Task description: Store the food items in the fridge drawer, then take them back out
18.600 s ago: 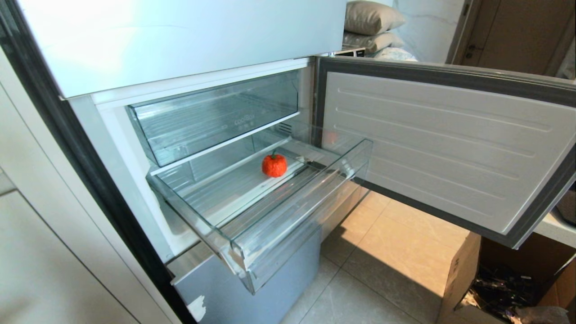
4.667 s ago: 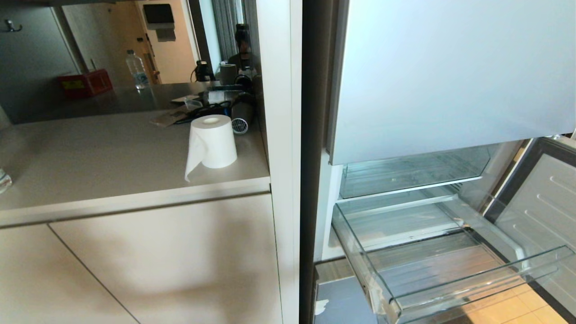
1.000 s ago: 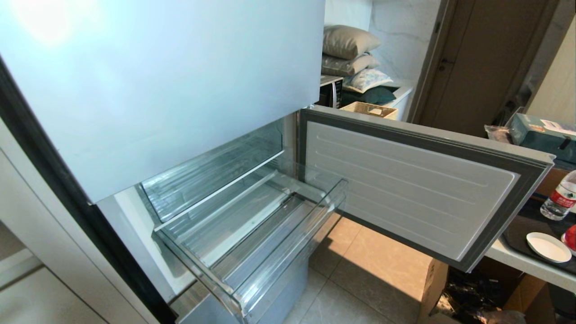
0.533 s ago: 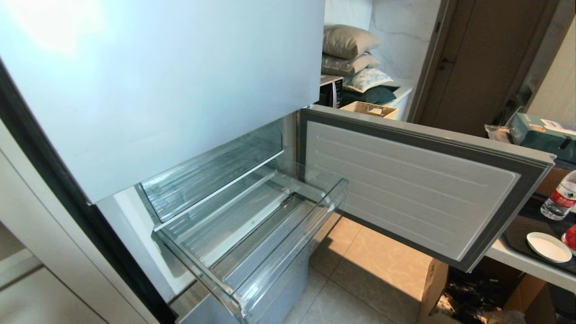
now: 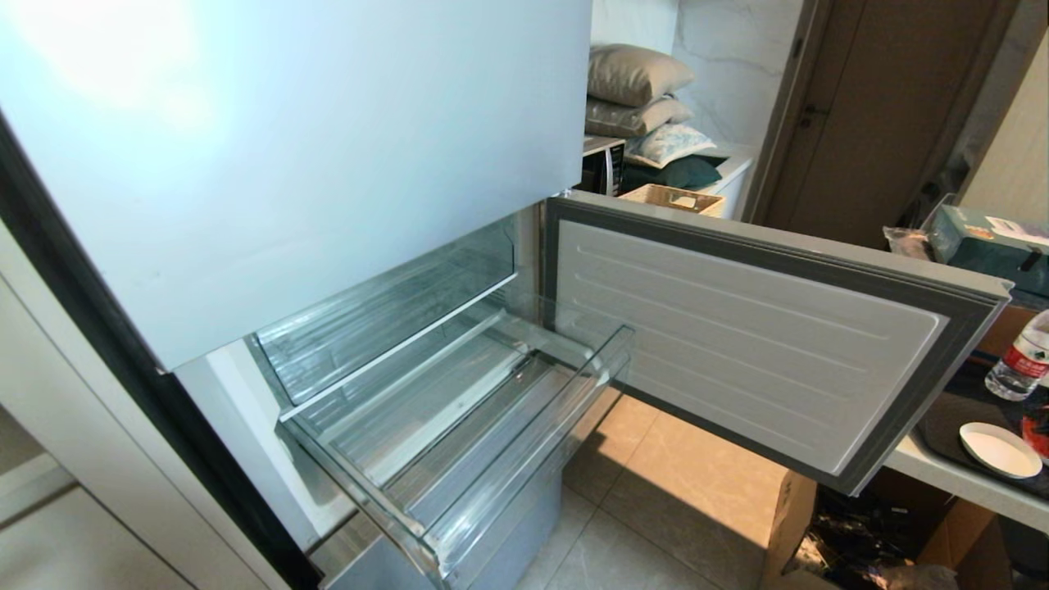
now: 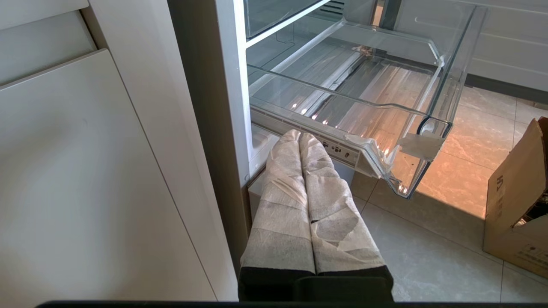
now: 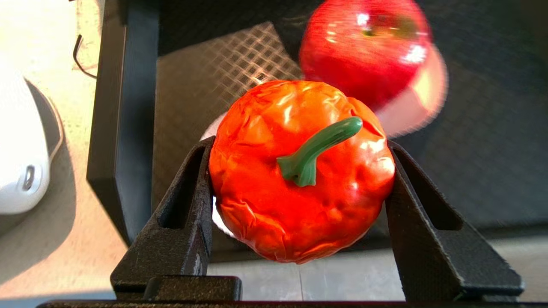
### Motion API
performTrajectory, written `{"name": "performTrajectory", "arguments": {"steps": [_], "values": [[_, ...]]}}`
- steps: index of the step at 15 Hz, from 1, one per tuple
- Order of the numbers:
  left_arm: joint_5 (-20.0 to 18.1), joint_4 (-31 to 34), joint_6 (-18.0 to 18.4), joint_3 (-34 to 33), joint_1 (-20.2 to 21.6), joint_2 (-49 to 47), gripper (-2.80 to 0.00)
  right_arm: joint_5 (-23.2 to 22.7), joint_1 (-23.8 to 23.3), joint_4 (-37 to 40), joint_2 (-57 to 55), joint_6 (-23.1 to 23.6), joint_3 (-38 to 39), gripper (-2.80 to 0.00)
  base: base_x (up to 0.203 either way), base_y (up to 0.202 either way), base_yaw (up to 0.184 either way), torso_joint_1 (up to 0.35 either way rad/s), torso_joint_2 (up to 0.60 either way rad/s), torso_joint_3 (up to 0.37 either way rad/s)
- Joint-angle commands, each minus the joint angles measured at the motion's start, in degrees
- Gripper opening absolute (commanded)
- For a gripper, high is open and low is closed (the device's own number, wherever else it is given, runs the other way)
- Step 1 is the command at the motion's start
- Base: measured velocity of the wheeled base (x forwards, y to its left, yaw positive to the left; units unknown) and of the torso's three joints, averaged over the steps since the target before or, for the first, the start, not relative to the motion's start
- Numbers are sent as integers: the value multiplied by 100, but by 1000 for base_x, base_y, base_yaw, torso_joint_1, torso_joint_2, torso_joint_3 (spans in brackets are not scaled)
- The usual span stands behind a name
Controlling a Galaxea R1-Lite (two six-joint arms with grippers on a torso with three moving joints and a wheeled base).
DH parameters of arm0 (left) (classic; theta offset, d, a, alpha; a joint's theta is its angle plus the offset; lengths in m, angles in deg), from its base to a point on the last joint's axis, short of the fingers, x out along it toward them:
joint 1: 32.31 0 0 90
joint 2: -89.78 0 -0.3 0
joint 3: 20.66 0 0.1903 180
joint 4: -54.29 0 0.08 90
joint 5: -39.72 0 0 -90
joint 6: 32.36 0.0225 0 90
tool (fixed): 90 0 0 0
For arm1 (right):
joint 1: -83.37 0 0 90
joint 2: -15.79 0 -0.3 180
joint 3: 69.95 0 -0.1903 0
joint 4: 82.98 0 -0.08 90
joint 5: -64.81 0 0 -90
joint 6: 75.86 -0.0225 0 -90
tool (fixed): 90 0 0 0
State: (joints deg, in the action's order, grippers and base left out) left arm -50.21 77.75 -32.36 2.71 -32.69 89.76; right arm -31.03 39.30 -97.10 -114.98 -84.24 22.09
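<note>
My right gripper (image 7: 299, 147) is shut on the food item (image 7: 299, 188), a round orange-red piece with a crinkled skin and a green stem. The black fingers (image 7: 192, 184) press it from both sides. It hangs over a black tray (image 7: 120, 128) at the table's edge. The fridge drawer (image 5: 533, 447) stands pulled out and empty, its ribbed floor bare; the left wrist view shows its rim (image 6: 342, 92) too. My left gripper (image 6: 299, 135) is parked low by the fridge's base, its cloth-wrapped fingers pressed together and holding nothing. Neither arm shows in the head view.
A red apple (image 7: 364, 47) sits on a white plate (image 7: 428, 98) on the tray beyond the held piece. The fridge door (image 5: 737, 344) stands open to the right. A taller clear drawer (image 5: 385, 311) sits above. A cardboard box (image 5: 819, 524) is on the floor, with a white plate (image 5: 998, 449) and a bottle (image 5: 1016, 360) on the table at right.
In the oldest frame the food item lay in the fridge drawer; the drawer is empty now. Over the last second the fridge and drawer have not moved in the head view.
</note>
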Motion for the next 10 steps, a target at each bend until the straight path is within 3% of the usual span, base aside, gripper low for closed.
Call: {"name": "performTrajectory", "arguments": {"steps": [1,10], "values": [[1,-1,0,0,3,2,-280,-23,133,-43,-385,-7,-248,-280,0,0,0,0,0,0],[1,-1,0,0,1,1,-280,-23,435,-48,-697,-103,-466,-280,0,0,0,0,0,0]]}}
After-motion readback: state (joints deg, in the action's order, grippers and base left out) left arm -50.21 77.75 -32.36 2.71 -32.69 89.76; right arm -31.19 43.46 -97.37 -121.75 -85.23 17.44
